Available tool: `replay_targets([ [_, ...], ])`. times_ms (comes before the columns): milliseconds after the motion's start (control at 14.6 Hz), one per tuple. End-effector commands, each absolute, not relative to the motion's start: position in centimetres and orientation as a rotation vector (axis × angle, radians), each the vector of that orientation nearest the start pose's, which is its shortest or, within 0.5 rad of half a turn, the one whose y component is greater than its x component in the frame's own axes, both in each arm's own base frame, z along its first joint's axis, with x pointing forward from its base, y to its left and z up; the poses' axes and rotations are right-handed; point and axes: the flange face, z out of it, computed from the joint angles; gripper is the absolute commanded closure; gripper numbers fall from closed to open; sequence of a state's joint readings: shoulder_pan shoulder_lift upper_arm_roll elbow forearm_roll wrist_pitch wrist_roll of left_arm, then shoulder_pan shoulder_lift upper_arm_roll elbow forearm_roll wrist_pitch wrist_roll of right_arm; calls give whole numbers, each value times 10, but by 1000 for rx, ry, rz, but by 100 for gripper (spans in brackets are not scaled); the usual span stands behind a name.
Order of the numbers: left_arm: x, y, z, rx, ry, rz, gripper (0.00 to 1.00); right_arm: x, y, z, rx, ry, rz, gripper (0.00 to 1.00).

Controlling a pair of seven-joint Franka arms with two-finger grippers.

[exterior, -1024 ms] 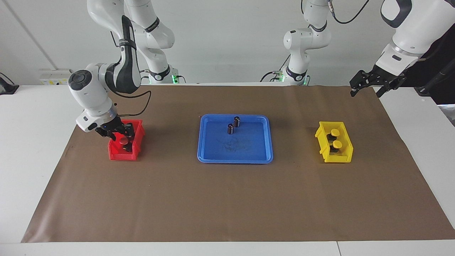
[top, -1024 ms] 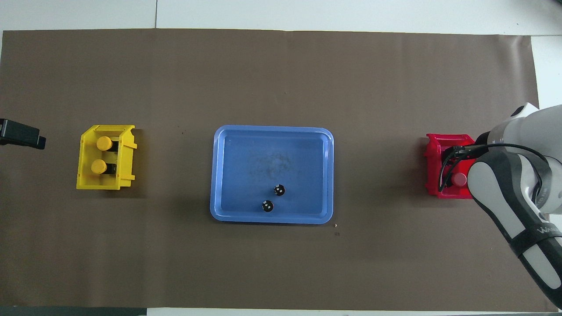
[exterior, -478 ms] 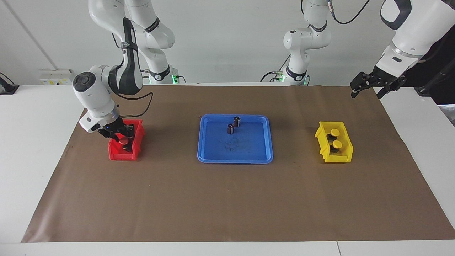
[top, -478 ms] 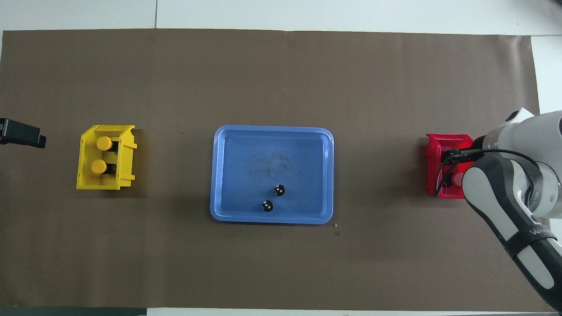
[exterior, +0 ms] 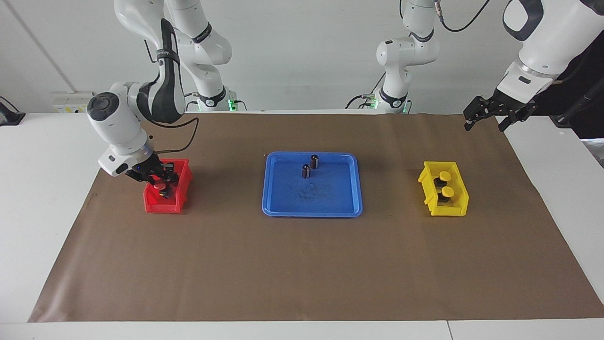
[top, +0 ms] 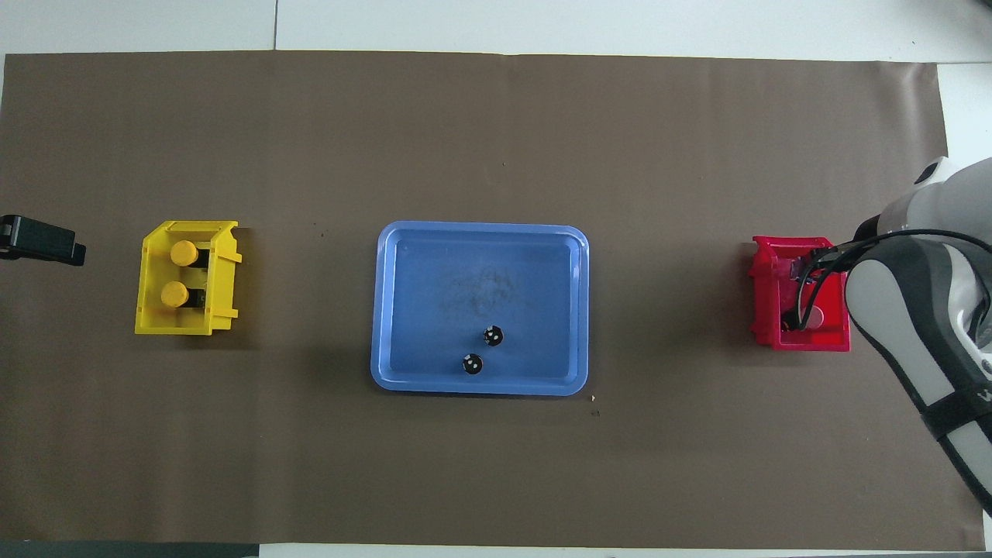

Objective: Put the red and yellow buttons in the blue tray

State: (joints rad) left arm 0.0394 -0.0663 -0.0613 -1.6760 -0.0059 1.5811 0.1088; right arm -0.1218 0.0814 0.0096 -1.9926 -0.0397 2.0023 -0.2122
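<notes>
The blue tray (exterior: 283, 208) (top: 403, 256) lies mid-table and holds two dark cylinders. Two yellow buttons (exterior: 444, 176) (top: 184, 252) stand in the yellow bin (exterior: 460, 208) (top: 151, 322). One red button (exterior: 161, 186) (top: 812, 316) shows in the red bin (exterior: 163, 205) (top: 763, 287); a second red button is hidden. My right gripper (exterior: 160, 181) is down inside the red bin, right at the red button's cap. My left gripper (exterior: 485, 123) (top: 39, 240) is open and empty, held high over the mat's edge at the left arm's end, and waits.
Two dark cylinders (exterior: 314, 161) (top: 493, 335) stand in the tray's part nearer to the robots. A brown mat (exterior: 302, 264) covers the table. The right arm's wrist and cable hang over the red bin in the overhead view.
The right arm's wrist has swung outward toward its end of the table while its gripper stays in the red bin. The red button's cap has hardly moved. The left gripper has barely shifted.
</notes>
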Motion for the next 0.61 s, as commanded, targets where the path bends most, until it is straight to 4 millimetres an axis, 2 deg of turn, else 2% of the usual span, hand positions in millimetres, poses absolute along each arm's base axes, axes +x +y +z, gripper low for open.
replay_targets([
  [0, 524, -15, 589, -3139, 190, -45, 0, 587, -66, 483, -3162, -259, 158, 88],
  [68, 523, -18, 569, -3136, 193, -88, 0, 594, -52, 501, -3159, -278, 169, 88],
  [137, 525, -20, 543, -3138, 194, -120, 0, 606, -22, 514, -3154, -316, 175, 88],
  [205, 530, -20, 519, -3138, 197, -145, 0, 614, 2, 524, -3162, -282, 170, 88],
  [273, 533, -21, 500, -3137, 203, -162, 2, 618, 36, 529, -3175, -216, 156, 87],
  [478, 554, -20, 451, -3143, 210, -146, 17, 609, 183, 528, -3174, -31, 3, 87],
  [546, 560, -20, 437, -3143, 209, -158, 19, 600, 232, 516, -3163, 11, -35, 88],
])
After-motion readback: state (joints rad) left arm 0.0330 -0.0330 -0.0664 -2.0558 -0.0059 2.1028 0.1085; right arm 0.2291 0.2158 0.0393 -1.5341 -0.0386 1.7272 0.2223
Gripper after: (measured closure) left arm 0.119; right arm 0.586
